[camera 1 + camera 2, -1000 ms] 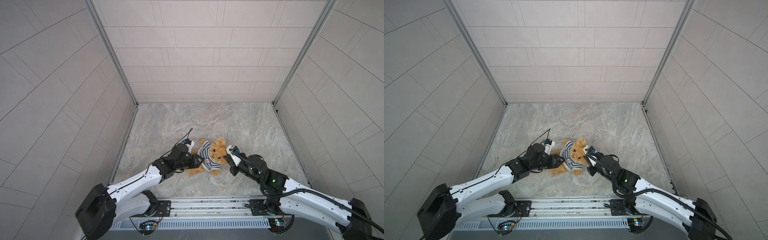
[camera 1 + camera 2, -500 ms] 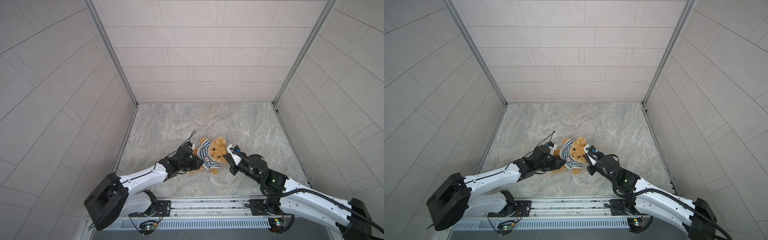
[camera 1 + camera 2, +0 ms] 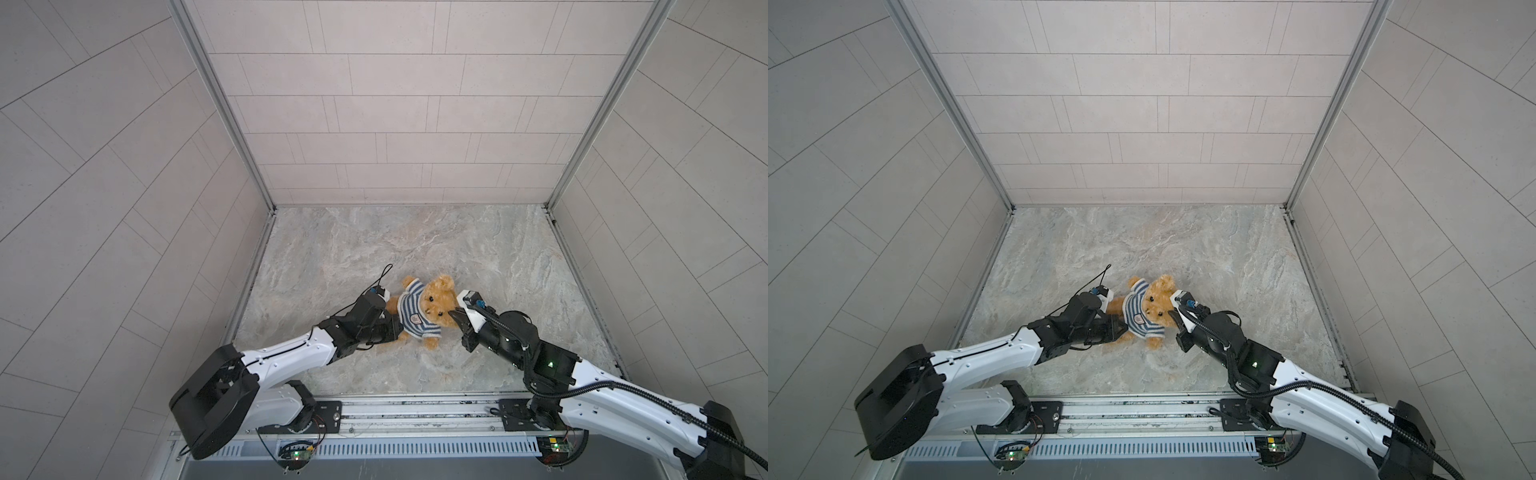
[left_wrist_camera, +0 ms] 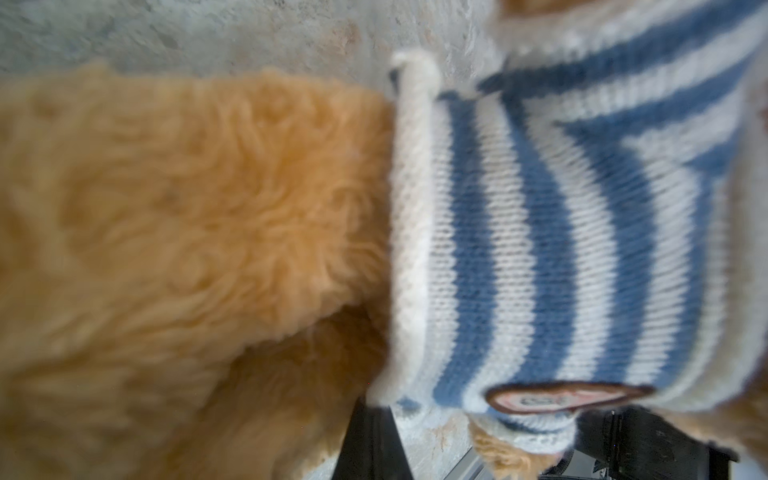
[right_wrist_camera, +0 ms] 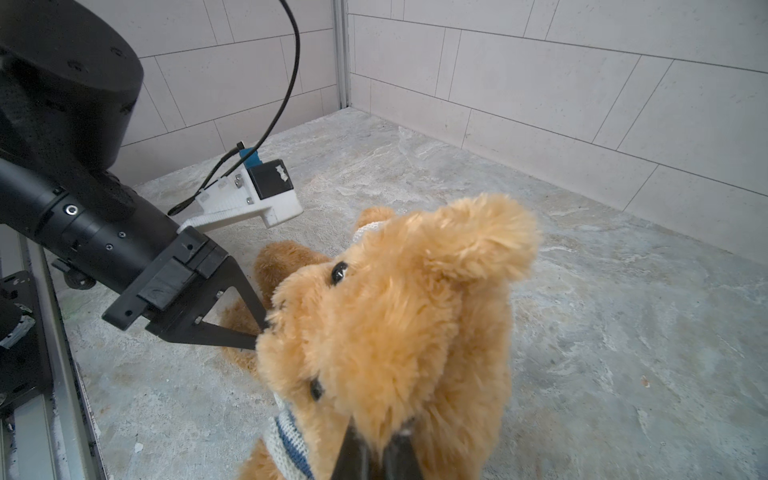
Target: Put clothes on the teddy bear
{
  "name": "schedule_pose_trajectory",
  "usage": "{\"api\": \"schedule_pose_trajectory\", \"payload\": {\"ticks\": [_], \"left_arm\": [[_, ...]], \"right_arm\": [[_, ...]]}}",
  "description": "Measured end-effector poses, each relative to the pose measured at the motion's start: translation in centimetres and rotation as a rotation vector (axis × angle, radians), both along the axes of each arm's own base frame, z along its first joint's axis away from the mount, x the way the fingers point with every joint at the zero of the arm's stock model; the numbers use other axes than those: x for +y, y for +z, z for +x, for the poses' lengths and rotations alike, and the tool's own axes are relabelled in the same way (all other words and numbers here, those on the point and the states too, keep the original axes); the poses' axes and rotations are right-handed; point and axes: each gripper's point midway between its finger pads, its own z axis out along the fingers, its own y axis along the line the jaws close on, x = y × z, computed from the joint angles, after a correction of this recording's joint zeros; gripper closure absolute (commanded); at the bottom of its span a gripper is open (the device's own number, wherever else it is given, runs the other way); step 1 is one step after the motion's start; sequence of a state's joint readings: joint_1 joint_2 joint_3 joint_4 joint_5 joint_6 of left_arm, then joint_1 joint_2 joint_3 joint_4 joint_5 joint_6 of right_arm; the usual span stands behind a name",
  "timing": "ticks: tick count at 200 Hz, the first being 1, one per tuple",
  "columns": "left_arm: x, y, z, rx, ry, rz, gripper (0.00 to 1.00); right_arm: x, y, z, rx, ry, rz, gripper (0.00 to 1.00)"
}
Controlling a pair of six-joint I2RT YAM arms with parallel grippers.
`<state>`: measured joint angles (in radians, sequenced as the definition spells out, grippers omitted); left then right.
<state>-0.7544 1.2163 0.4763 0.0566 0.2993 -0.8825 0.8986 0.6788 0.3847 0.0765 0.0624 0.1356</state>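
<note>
Marble tabletop [image 3: 478,249], with the teddy bear [image 3: 436,297] lying about mid-tabletop, a touch nearer the front edge. It's wearing the blue-and-white striped shirt [image 3: 411,311] on its torso. My right end effector [image 3: 453,313] is clamped on the fur at its head. My left end effector [image 3: 390,328] is closed up by the shirt hem and a leg, can't tell what it's pinching.

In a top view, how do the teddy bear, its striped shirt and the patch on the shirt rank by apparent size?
1. teddy bear
2. striped shirt
3. patch, by far the smallest
</note>
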Motion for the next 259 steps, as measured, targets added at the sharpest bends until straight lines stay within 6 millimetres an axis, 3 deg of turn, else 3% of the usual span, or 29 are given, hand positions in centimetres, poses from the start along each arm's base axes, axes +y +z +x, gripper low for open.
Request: {"api": "schedule_pose_trajectory", "payload": {"ticks": [26,89,132,180,221,259], "left_arm": [[1.3,-0.6,0.1,0.007,0.027,0.006,1.0],[1.4,-0.3,-0.3,-0.019,-0.004,0.011,1.0],[1.2,2.2,-0.5,-0.065,-0.07,0.054,0.73],[3.2,5.1,-0.8,-0.134,-0.101,0.104,0.65],[5.1,6.2,1.7,-0.156,-0.071,0.158,0.64],[6.3,3.8,4.2,-0.099,-0.038,0.228,0.63]], "right_arm": [[-0.3,-0.5,-0.3,0.016,0.004,-0.019,1.0],[-0.3,-0.7,-0.5,0.025,0.008,-0.022,1.0],[0.0,-0.8,-0.4,0.048,0.013,-0.038,1.0],[0.2,-0.8,-0.8,0.088,0.039,-0.053,1.0],[0.7,-1.4,-1.2,0.143,0.083,-0.074,1.0],[1.1,-1.6,-0.6,0.187,0.099,-0.071,1.0]]}}
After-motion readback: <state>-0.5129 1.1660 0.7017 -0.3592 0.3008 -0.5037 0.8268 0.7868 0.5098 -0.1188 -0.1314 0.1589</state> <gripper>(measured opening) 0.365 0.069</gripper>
